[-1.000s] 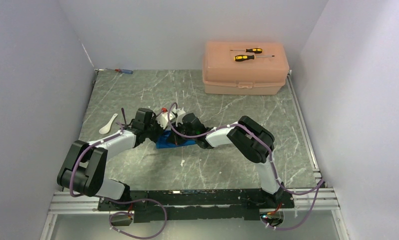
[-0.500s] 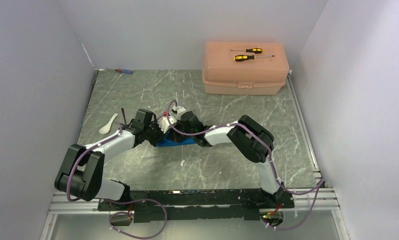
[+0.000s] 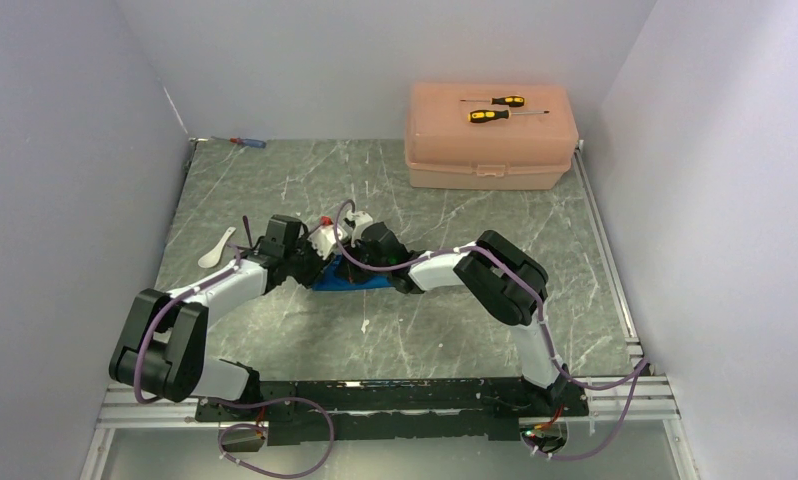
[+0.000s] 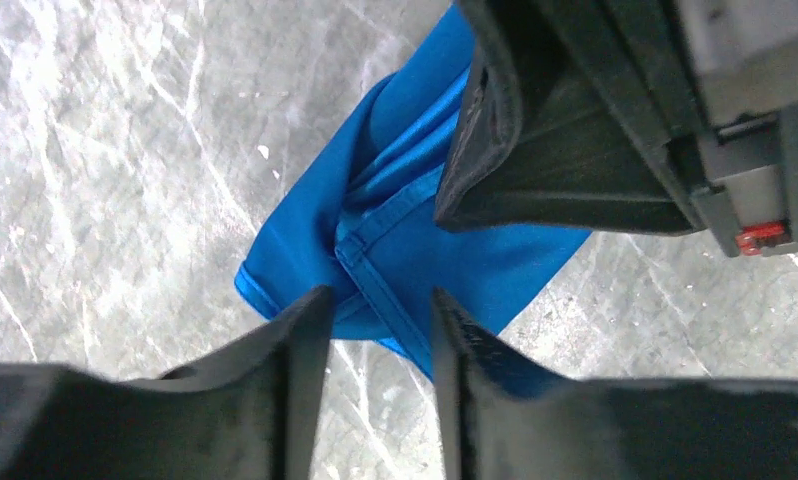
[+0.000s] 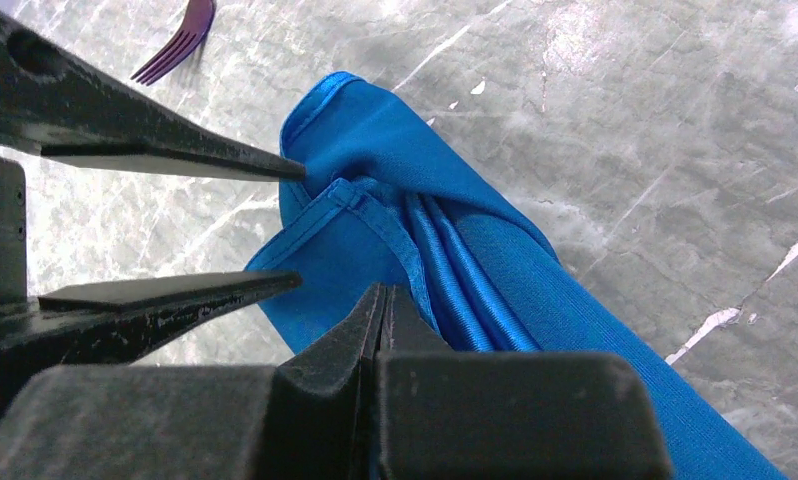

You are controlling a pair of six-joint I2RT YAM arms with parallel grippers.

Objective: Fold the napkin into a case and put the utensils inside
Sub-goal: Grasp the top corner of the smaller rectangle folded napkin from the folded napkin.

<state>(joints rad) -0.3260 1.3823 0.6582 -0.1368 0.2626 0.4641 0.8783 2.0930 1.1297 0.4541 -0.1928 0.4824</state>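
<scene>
Two grippers crowd the napkin (image 5: 495, 250): our left gripper (image 4: 380, 300) stands parted, our right gripper (image 5: 380, 295) closed tight; we should pin the folds flat before regrasping.

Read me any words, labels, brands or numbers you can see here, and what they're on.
None: no text can be read.
The peach box, the screwdrivers on its lid, the napkin and the table show no lettering in these views.
</scene>
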